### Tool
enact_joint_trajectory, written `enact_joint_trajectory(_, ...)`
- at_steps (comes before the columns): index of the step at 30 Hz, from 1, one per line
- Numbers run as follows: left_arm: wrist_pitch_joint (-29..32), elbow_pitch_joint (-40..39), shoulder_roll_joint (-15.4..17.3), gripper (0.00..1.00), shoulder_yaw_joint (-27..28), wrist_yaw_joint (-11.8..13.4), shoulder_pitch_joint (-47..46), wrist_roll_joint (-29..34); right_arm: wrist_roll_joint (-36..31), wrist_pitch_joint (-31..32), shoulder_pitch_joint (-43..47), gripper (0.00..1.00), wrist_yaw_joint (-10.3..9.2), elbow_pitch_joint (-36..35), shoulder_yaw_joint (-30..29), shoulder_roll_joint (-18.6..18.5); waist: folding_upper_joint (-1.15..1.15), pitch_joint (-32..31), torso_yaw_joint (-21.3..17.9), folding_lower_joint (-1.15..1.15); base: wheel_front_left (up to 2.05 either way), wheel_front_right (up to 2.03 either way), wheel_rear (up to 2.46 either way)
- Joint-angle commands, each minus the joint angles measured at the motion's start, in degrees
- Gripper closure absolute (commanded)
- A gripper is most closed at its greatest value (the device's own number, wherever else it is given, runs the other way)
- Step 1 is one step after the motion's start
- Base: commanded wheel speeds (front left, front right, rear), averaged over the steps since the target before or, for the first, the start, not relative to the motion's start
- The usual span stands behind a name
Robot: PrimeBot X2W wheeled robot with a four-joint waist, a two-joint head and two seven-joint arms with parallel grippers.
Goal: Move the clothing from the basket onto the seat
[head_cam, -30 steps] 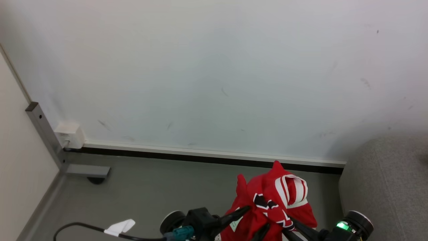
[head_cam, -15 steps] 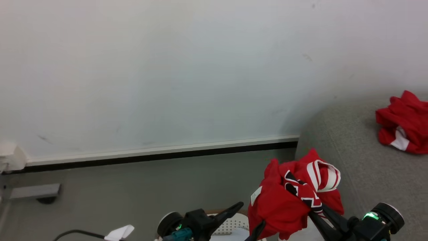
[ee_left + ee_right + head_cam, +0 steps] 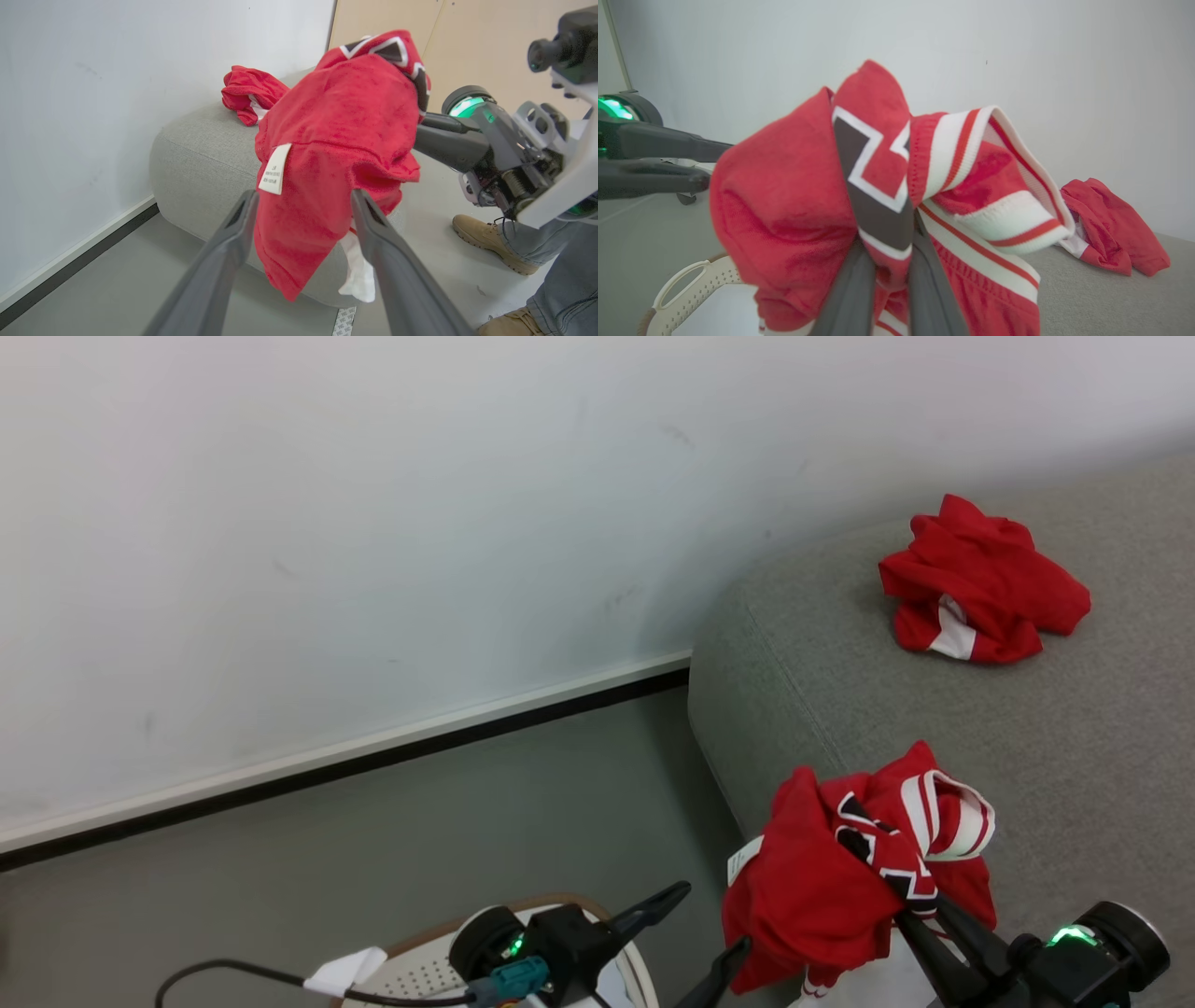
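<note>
Jersey (image 3: 822, 896), red with white trim and black lettering, is bunched and pinched up in the air by my right gripper (image 3: 910, 919), jaws narrow on the cloth, at the near corner of the sofa (image 3: 1074, 737); can't tell if its hanging end touches the sofa side. My left gripper (image 3: 717, 915) is spread wide, holding nothing, just beside the jersey. Left wrist view adds what the head view lacks: a person's two tan boots (image 3: 490, 240) and jeans on the floor near the sofa, and a beige panel (image 3: 490, 42) behind. Right wrist view adds the white basket handle (image 3: 686, 284) low left and the striped cuff up close. Count: two garments, the held jersey and one red garment with white stripe (image 3: 980, 583) lying crumpled on the sofa top, well apart; one basket (image 3: 420, 971), cream with brown rim, at the head view's bottom edge by my left gripper; one sofa, light grey fabric, rounded edge. Room: pale scuffed wall (image 3: 373, 523), white and black baseboard (image 3: 373, 756), grey floor (image 3: 373, 859), black cable with white tag (image 3: 341, 971).
</note>
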Motion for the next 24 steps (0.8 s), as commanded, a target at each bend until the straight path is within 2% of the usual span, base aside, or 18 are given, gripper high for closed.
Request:
enact_joint_trajectory(1, -0.1, 0.2, 0.08, 0.0, 0.09, -0.03, -0.58, 0.53, -0.53, -0.14, 0.1, 1.0, -0.15, -0.37, -0.73, 0.24, 0.0, 1.08, -0.93, 0.0, 0.0, 0.0, 0.0)
enact_joint_trajectory(6, 0.33, -0.31, 0.05, 0.0, 0.24, -0.42, -2.5, 0.92, -1.13, -0.24, -0.52, 1.0, -0.15, -1.0, -3.41, 1.36, 0.0, 4.66, -0.57, 0.0, 0.0, 0.0, 0.0)
enact_joint_trajectory(11, 1.77, -1.42, 0.57, 0.0, 2.48, -0.81, -9.47, 2.45, -2.18, -0.62, -5.39, 1.0, -0.15, -2.13, -10.15, 4.52, 0.0, 15.37, 1.29, 0.0, 0.0, 0.0, 0.0)
enact_joint_trajectory(18, 3.31, -1.46, 0.02, 0.0, 4.9, -3.15, -23.46, 6.5, -6.01, -0.71, -20.08, 1.0, -0.15, -0.92, -25.97, 7.52, 0.0, 31.17, 4.74, 0.0, 0.0, 0.0, 0.0)
enact_joint_trajectory(22, 1.72, -0.64, -1.14, 0.0, 5.81, -3.7, -27.84, 7.62, -7.91, -0.37, -29.18, 1.0, -0.15, 2.56, -34.84, 5.78, 0.0, 36.08, 7.01, 0.0, 0.0, 0.0, 0.0)
enact_joint_trajectory(24, 1.06, -0.45, -1.62, 0.0, 6.0, -3.81, -29.11, 8.09, -8.5, 1.16, -33.93, 1.0, -0.15, 5.21, -38.71, 3.75, 0.0, 37.77, 8.16, 0.0, 0.0, 0.0, 0.0)
